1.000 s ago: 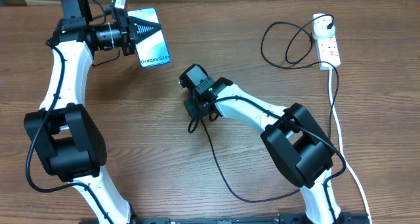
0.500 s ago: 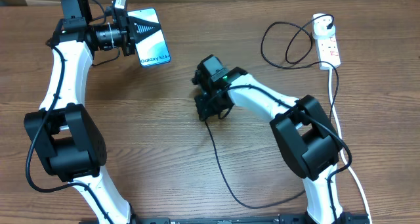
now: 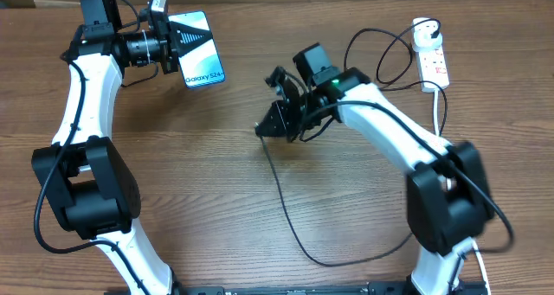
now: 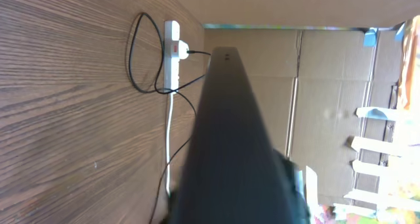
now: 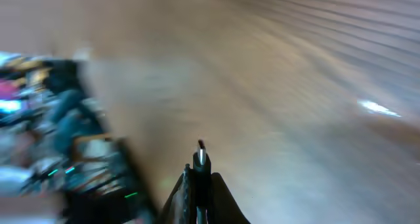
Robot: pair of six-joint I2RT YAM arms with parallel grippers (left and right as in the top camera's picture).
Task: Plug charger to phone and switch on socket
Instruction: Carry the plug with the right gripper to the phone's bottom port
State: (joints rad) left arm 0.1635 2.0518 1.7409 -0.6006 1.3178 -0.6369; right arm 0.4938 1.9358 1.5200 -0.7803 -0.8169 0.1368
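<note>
My left gripper (image 3: 176, 49) is shut on the phone (image 3: 201, 53) at the back left, its teal screen facing up. In the left wrist view the phone (image 4: 223, 138) shows edge-on as a dark slab that hides the fingers. My right gripper (image 3: 270, 125) hovers mid-table, to the right of the phone, shut on the charger's connector tip (image 5: 201, 157). That tip pokes out between the fingers in a blurred right wrist view. The charger cable (image 3: 286, 213) trails down, loops round to the right and ends at the round white adapter (image 3: 423, 37). The adapter sits in the socket (image 3: 435, 67) at the back right.
The socket's white cord (image 3: 445, 157) runs down the right side of the table. A black cable loop (image 3: 372, 57) lies left of the socket. Cardboard boxes (image 4: 328, 106) stand behind the table's far edge.
My right arm has lifted off the table and turned, carrying the connector tip and dragging the cable with it. The left arm and the phone have stayed still.
</note>
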